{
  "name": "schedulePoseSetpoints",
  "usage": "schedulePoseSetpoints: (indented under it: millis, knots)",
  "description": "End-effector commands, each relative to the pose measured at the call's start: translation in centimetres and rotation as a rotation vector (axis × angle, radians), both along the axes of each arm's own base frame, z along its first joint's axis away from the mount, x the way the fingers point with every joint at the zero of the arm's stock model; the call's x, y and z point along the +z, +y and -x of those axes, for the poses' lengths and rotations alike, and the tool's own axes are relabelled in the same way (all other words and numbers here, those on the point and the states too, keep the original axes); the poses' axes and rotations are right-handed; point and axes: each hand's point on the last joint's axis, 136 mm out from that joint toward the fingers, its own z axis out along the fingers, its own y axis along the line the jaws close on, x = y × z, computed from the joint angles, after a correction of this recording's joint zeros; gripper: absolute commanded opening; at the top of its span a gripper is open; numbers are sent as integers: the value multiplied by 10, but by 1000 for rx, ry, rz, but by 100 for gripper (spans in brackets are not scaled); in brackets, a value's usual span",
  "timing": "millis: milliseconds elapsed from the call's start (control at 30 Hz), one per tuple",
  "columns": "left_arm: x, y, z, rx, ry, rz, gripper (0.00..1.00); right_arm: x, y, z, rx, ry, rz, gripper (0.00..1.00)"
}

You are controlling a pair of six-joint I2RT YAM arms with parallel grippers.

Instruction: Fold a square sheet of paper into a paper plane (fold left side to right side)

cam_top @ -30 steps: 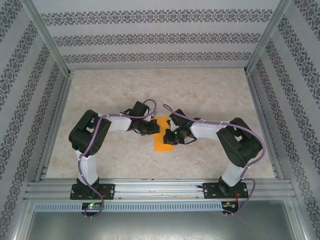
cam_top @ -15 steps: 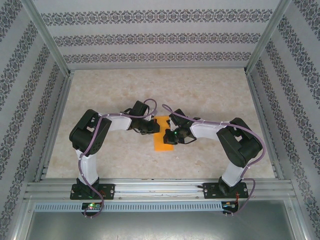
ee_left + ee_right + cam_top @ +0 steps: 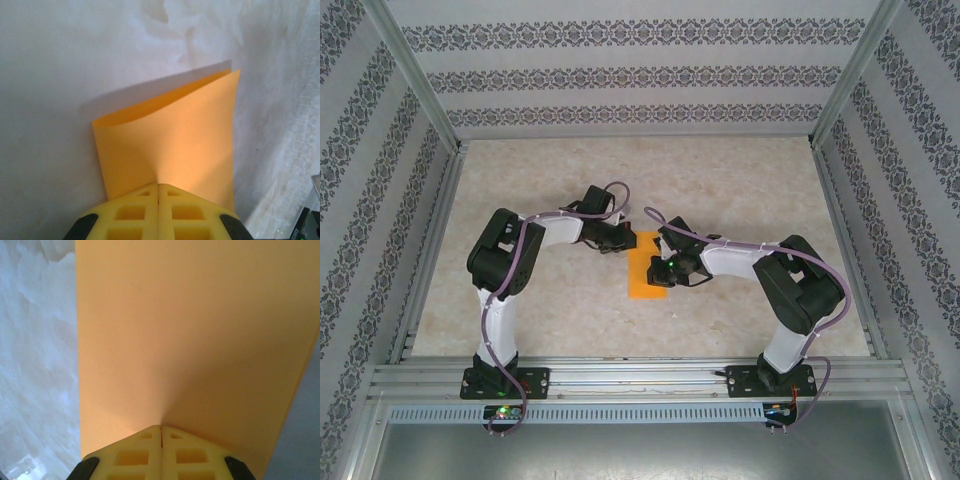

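Nearest to us, the two bases are bolted on the metal rail (image 3: 640,380) at the near edge of the table (image 3: 720,180); from there the left arm (image 3: 500,265) and the right arm (image 3: 800,285) bend inward toward the middle of the table.

Between them lies the square sheet of paper (image 3: 642,288), bright orange and seen from above as a narrow upright strip; the right gripper (image 3: 658,275) is at its right edge, and the left gripper (image 3: 620,243) is at its left edge, a little farther back.

In the right wrist view, the right gripper (image 3: 161,429) has its yellow fingers (image 3: 132,455) pressed together on the near edge of the sheet (image 3: 190,340), which spreads away from them, smooth and plain.

In the left wrist view, the left gripper (image 3: 158,186) is also pressing on the sheet (image 3: 175,145); here we see the paper bowed, one layer curving over another and open at the far edge, with its shadow on the pale marbled table (image 3: 60,60).

Behind the table stand the walls (image 3: 640,75) with dark patterned bands.
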Motion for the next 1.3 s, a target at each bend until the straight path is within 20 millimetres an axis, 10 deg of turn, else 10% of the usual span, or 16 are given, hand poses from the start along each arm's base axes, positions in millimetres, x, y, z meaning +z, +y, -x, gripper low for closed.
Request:
schedulePoseSetpoints:
  millis: [0,833,1000,1267]
  knots:
    - [-17,40,-40,93,-73,-138,0,-47,-49,52,4,198,236,0]
    - [4,49,-88,72,-125,-151,0,-41,-38,47,-30,185,185,0]
    - [37,50,-69,73,-171,-111,0,-35,-34,41,-47,162,167,0]
    - [66,29,18,40,-121,-3,0,-32,-33,37,-45,132,160,0]
